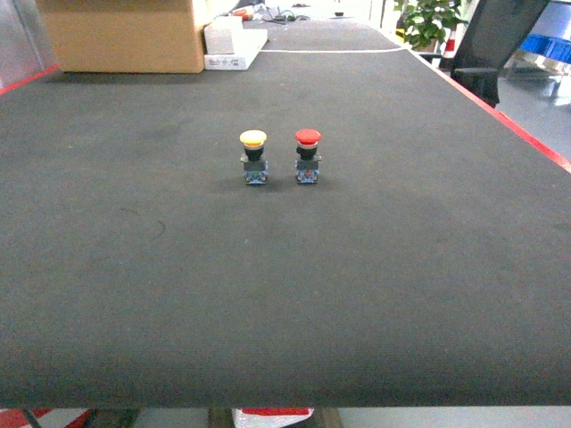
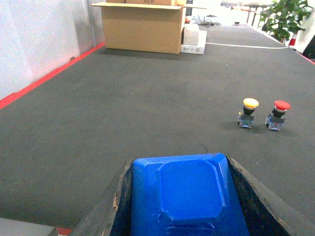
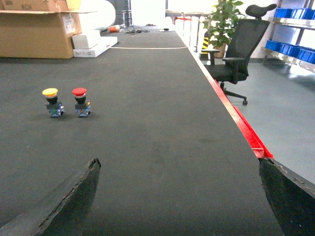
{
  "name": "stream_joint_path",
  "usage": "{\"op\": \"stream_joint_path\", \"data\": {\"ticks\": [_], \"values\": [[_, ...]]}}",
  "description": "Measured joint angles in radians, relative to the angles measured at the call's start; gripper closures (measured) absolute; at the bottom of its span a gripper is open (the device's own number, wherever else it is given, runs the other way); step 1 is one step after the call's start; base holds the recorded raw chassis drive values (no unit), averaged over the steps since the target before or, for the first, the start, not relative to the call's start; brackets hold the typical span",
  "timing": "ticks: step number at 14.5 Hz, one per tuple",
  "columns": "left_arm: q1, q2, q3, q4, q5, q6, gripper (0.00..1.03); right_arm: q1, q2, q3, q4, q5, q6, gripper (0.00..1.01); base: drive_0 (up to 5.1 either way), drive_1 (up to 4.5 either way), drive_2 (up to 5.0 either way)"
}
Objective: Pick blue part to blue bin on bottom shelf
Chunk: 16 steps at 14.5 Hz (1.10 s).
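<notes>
The blue part (image 2: 189,196), a flat-topped blue plastic block with cut corners, sits between the dark fingers of my left gripper (image 2: 179,162), which is shut on it above the black table mat (image 2: 123,113). My right gripper (image 3: 179,161) stands open with nothing between its fingers (image 3: 81,196), low over the mat near the table's right edge. Blue bins (image 3: 284,47) stand on a steel rack (image 3: 290,22) far off to the right, beyond the table. I cannot tell which level is the bottom shelf. Neither gripper shows in the head view.
A yellow push button (image 1: 254,157) and a red push button (image 1: 308,156) stand side by side mid-table. A cardboard box (image 1: 125,36) and a white box (image 1: 230,45) sit at the far left. An office chair (image 3: 236,46) stands beyond the red-edged right side (image 3: 236,118).
</notes>
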State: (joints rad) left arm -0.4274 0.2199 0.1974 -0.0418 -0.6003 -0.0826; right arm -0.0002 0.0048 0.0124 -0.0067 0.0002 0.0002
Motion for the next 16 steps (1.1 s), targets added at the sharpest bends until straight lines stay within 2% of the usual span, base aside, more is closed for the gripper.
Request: {"op": "stream_joint_path", "data": {"ticks": [16], "values": [[0.001,-0.005,0.0,0.002,-0.002,-0.001,0.59,0.0,0.0,0.0,0.002,0.0,0.0,0.03,-1.6,-1.61,-1.6]]}}
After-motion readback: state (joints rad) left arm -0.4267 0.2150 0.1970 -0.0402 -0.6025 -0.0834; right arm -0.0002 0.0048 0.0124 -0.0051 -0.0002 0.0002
